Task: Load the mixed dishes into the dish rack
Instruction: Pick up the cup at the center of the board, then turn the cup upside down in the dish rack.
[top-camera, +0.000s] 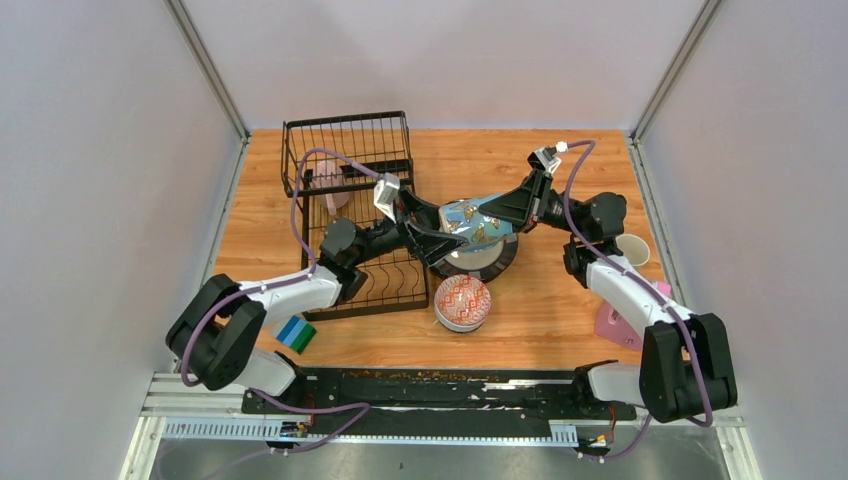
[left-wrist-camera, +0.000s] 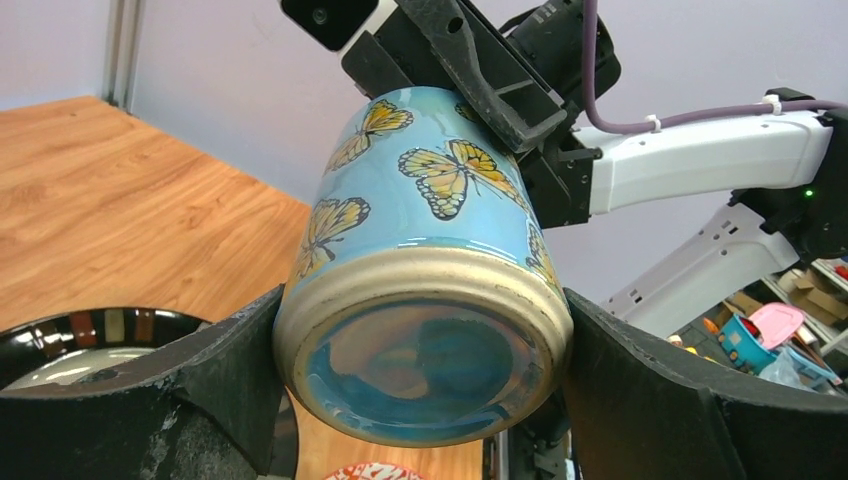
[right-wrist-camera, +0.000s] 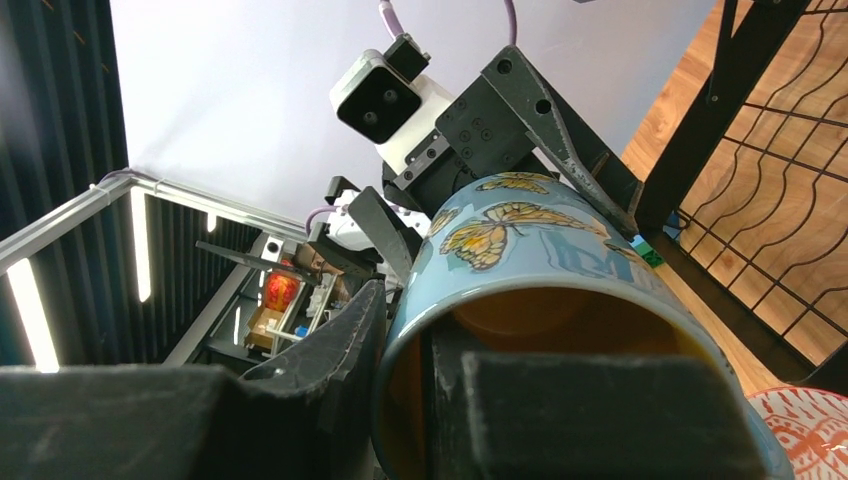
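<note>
Centre frame, the butterfly mug (left-wrist-camera: 430, 200), rim-pinched by the right gripper (right-wrist-camera: 430, 390) and straddled by the wide-spread left gripper (left-wrist-camera: 420, 385) (hold unclear), could be dropped if released early.

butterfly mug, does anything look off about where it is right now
Yes: the butterfly mug is on its side in mid-air above the black-rimmed plate, not on the table. The right gripper pinches its rim, while the left gripper straddles its base; whether it presses on it is unclear.
</note>
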